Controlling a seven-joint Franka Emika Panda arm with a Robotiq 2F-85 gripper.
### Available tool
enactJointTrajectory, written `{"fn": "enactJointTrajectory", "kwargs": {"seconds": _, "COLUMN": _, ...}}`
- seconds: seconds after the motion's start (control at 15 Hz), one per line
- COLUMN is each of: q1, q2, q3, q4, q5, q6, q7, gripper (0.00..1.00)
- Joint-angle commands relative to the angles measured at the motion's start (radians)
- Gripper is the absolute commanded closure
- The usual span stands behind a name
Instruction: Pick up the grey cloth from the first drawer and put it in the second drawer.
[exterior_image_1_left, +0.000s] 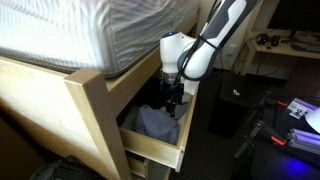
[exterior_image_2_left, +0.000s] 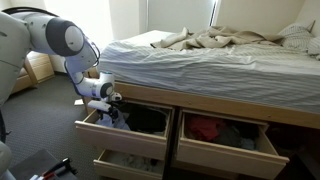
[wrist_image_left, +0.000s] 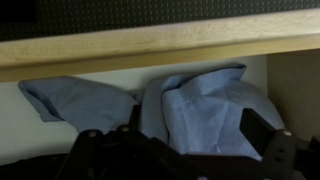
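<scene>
The grey cloth (wrist_image_left: 205, 105) lies crumpled in the open upper drawer (exterior_image_1_left: 152, 152) under the bed. It also shows in both exterior views (exterior_image_1_left: 155, 122) (exterior_image_2_left: 119, 123). My gripper (wrist_image_left: 195, 135) is down inside that drawer, directly over the cloth. Its fingers are spread apart with a fold of cloth between them, and it is open. The gripper also shows in both exterior views (exterior_image_1_left: 175, 103) (exterior_image_2_left: 111, 113). The lower drawer (exterior_image_2_left: 122, 163) below is pulled out too, and its contents are hard to make out.
The wooden bed frame rail (wrist_image_left: 150, 45) runs just above the drawer opening. A bed post (exterior_image_1_left: 95, 120) stands beside the drawer. A neighbouring drawer (exterior_image_2_left: 225, 152) is open with a red garment (exterior_image_2_left: 205, 128) inside. A desk with cables (exterior_image_1_left: 285, 45) stands behind.
</scene>
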Motion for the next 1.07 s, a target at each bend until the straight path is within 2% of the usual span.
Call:
{"fn": "enactJointTrajectory", "kwargs": {"seconds": 0.0, "q1": 0.134, "q2": 0.128, "q3": -0.117, "q4": 0.046, "q5": -0.094, "q6": 0.135, "q7": 0.123, "gripper": 0.0}}
{"fn": "enactJointTrajectory", "kwargs": {"seconds": 0.13, "q1": 0.206, "q2": 0.187, "q3": -0.17, "q4": 0.07, "q5": -0.123, "q6": 0.163, "q7": 0.185, "gripper": 0.0}}
{"fn": "enactJointTrajectory", "kwargs": {"seconds": 0.27, "q1": 0.252, "q2": 0.198, "q3": -0.165, "q4": 0.063, "q5": -0.125, "q6": 0.151, "q7": 0.19, "gripper": 0.0}}
{"fn": "enactJointTrajectory", "kwargs": {"seconds": 0.47, "q1": 0.284, "q2": 0.197, "q3": -0.126, "q4": 0.098, "q5": -0.11, "q6": 0.118, "q7": 0.164, "gripper": 0.0}}
{"fn": "enactJointTrajectory", "kwargs": {"seconds": 0.6, "q1": 0.315, "q2": 0.194, "q3": -0.144, "q4": 0.115, "q5": -0.104, "q6": 0.163, "q7": 0.192, "gripper": 0.0}}
{"fn": "enactJointTrajectory", "kwargs": {"seconds": 0.67, "q1": 0.339, "q2": 0.19, "q3": -0.169, "q4": 0.118, "q5": -0.108, "q6": 0.197, "q7": 0.221, "gripper": 0.0}}
{"fn": "enactJointTrajectory", "kwargs": {"seconds": 0.87, "q1": 0.458, "q2": 0.203, "q3": -0.329, "q4": 0.143, "q5": -0.147, "q6": 0.285, "q7": 0.32, "gripper": 0.0}}
{"fn": "enactJointTrajectory", "kwargs": {"seconds": 1.0, "q1": 0.504, "q2": 0.222, "q3": -0.404, "q4": 0.15, "q5": -0.14, "q6": 0.286, "q7": 0.351, "gripper": 0.0}}
